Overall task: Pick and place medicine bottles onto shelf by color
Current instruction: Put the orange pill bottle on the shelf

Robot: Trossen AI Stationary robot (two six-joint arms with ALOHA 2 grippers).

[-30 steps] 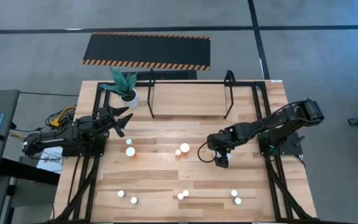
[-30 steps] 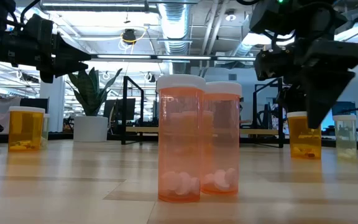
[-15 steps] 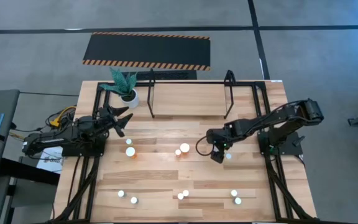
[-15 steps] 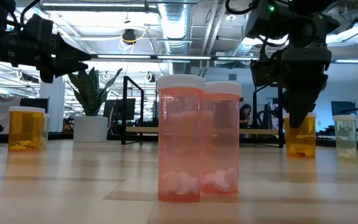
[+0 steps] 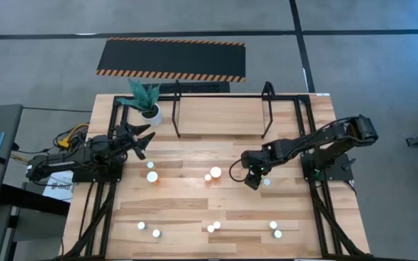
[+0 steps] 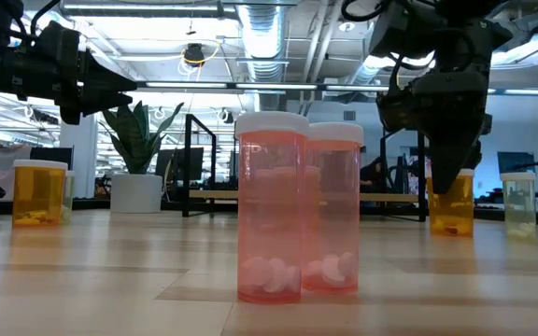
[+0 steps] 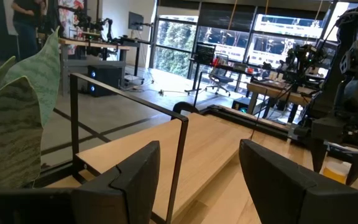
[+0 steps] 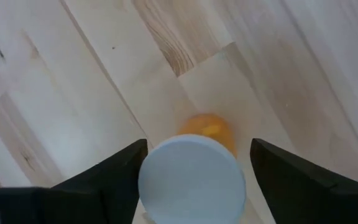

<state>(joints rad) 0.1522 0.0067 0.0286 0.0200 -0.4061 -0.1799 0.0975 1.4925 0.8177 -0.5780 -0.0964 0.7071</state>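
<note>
An orange medicine bottle (image 8: 207, 127) with a white cap stands upright on the wooden table (image 5: 194, 203), right of centre. My right gripper (image 8: 196, 152) points steeply down over it, open, one finger close on each side of the cap. In the low view the gripper (image 6: 446, 168) hangs in front of this bottle (image 6: 452, 213). A greenish bottle (image 6: 518, 207) stands just to its right. The black tube shelf (image 5: 220, 109) stands at the far edge. My left gripper (image 5: 142, 138) waits open and level at the left, near the plant. My right gripper stands astride the orange bottle's white cap (image 8: 191, 183) from above, fingers pointing down. One finger (image 8: 120, 174) lies at the cap's rim and the other (image 8: 278, 174) shows a thin gap. Whether they touch it, I cannot tell. The bottle rests on the table.
Two bottles (image 5: 152, 172) stand left of centre and two (image 5: 212, 175) at the centre. Several more, among them two pinkish ones (image 6: 297, 215), line the near edge. A white pot with a green plant (image 5: 146, 101) stands at the far left by the shelf.
My right gripper has shifted a little toward the table's left, from between the orange and greenish bottles to right over the orange one. It has also rolled about its own pointing line. The orange bottle has shifted slightly to the left; the other bottles have stayed in place.
</note>
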